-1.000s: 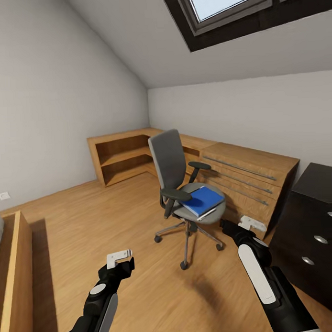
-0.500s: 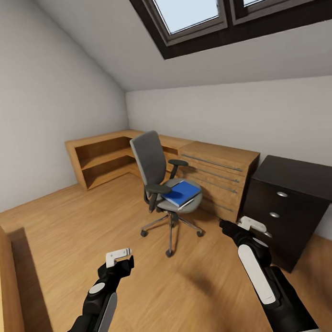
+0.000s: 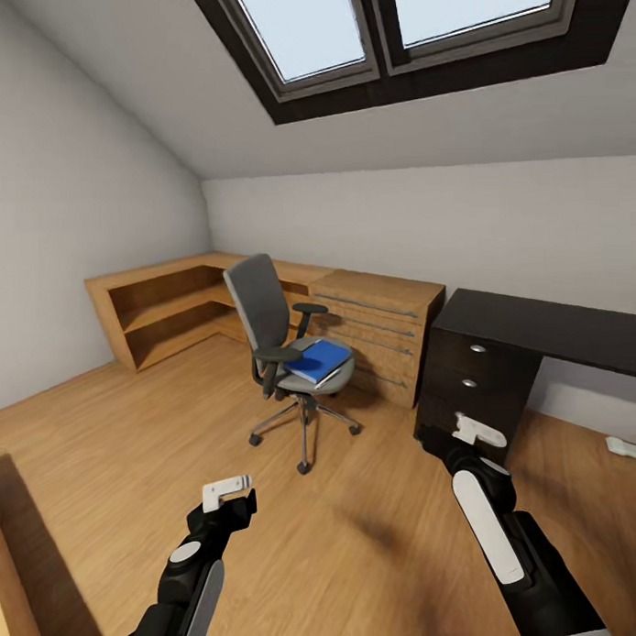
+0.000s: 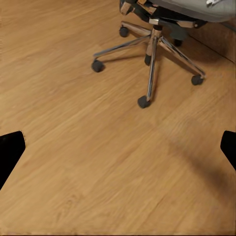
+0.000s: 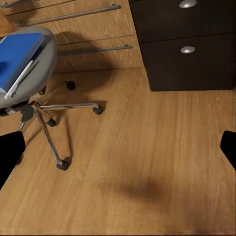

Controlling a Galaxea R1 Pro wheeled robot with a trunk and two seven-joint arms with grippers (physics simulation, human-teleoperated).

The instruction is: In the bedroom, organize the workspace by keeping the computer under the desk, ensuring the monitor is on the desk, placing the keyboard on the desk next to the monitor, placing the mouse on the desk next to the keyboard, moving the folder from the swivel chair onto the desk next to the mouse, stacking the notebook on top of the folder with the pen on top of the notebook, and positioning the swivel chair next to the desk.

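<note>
Both grippers hang empty over the wooden floor (image 3: 129, 435): the left gripper (image 3: 228, 493) low and to the left, the right gripper (image 3: 469, 434) off to the right, close to the dark drawer unit. From each wrist view the black fingertips (image 4: 11, 147) sit wide apart at the frame's edges (image 5: 10, 150), so both are released and grasp nothing.

Beyond the left gripper stands the swivel chair (image 3: 282, 342), its chrome star base (image 4: 150, 54) and castors on bare boards. On its grey seat lies the blue folder (image 3: 318, 359), with a thin white pen-like stick (image 5: 20, 78) along its edge; I cannot tell exactly what that is.

Right of the chair is the worktop (image 3: 547, 324), glossy black, with round silver knobs (image 5: 187, 49) on its drawers. Behind the chair runs a low light-wood cabinet (image 3: 378, 320) with long bar handles, joining open shelves (image 3: 162, 310) in the corner. Skylights (image 3: 390, 22) sit in the sloped ceiling.
</note>
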